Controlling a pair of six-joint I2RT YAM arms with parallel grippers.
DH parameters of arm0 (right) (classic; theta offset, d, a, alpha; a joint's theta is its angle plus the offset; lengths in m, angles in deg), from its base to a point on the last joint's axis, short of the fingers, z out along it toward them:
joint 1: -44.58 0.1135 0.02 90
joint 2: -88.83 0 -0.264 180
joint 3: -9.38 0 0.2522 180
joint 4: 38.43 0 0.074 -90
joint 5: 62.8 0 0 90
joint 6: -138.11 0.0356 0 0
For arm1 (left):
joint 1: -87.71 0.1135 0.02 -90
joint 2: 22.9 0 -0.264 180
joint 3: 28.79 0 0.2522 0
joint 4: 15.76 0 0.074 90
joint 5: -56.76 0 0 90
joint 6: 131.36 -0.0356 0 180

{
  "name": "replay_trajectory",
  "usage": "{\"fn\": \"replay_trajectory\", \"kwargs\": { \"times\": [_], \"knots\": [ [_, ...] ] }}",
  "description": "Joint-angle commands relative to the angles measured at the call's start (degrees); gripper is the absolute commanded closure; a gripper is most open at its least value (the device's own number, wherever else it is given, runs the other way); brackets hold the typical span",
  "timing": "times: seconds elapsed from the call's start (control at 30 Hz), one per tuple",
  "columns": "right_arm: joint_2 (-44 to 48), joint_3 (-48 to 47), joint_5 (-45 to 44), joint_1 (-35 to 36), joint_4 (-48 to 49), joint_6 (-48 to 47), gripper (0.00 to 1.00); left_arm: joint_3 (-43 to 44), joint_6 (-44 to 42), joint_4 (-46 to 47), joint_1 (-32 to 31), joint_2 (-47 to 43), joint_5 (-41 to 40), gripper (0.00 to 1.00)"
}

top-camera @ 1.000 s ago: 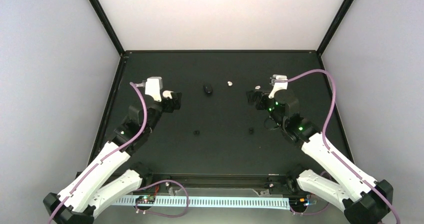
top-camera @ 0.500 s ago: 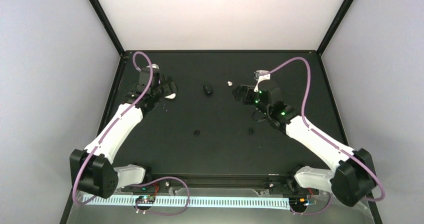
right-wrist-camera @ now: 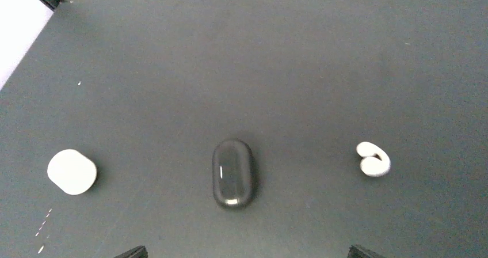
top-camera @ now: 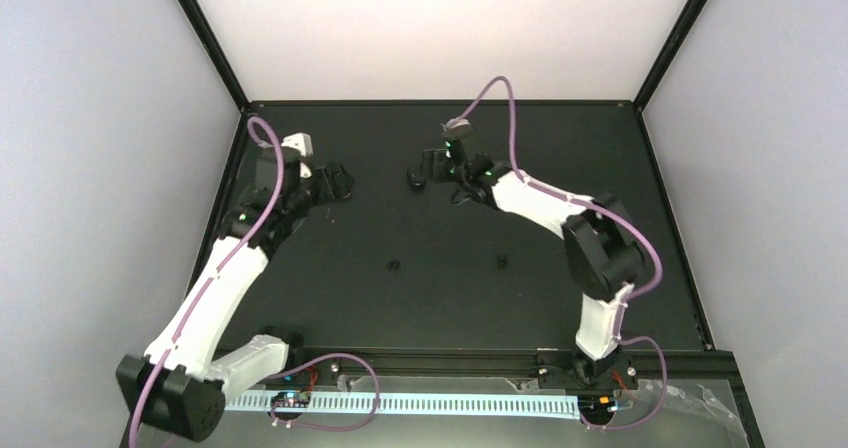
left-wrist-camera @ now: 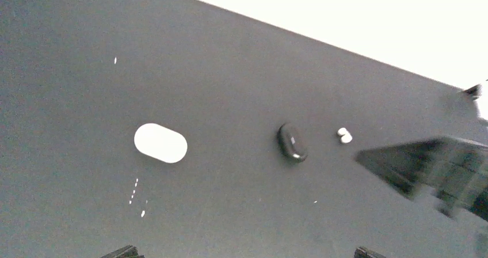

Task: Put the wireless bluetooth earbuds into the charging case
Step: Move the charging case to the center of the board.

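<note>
Black matte table, white walls around. Right wrist view: black charging case, lid shut, lies flat at lower centre. One white earbud sits to its right on the bare table, apart from it and outside any case. White oval case at far left, also shut. Top view: right gripper hangs over the black case in the upper middle, jaws wide apart, nothing between. Left gripper at upper left, jaws likewise spread, empty.
</note>
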Motion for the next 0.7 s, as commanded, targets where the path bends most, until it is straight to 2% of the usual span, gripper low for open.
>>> {"fn": "replay_trajectory", "kwargs": {
  "times": [0.0, 0.33, 0.47, 0.67],
  "knots": [
    [-9.9, -11.5, 1.1, 0.7, -6.7, -4.9, 0.1, -5.2, -3.1, 6.7, 0.3, -8.4, 1.7, 0.01],
    [-27.5, -35.5, -1.0, 2.5, -22.0, -8.5, 0.16, -12.1, -2.7, 11.7, -0.4, -15.9, 4.3, 0.01],
    [-32.2, -41.7, -2.5, 3.0, -26.2, -9.1, 0.16, -12.4, -2.5, 12.2, -0.7, -16.2, 5.0, 0.01],
    [-36.0, -46.2, -4.2, 3.0, -29.1, -9.2, 0.17, -12.7, -2.3, 12.3, -0.8, -17.1, 4.5, 0.01]
  ]
}}
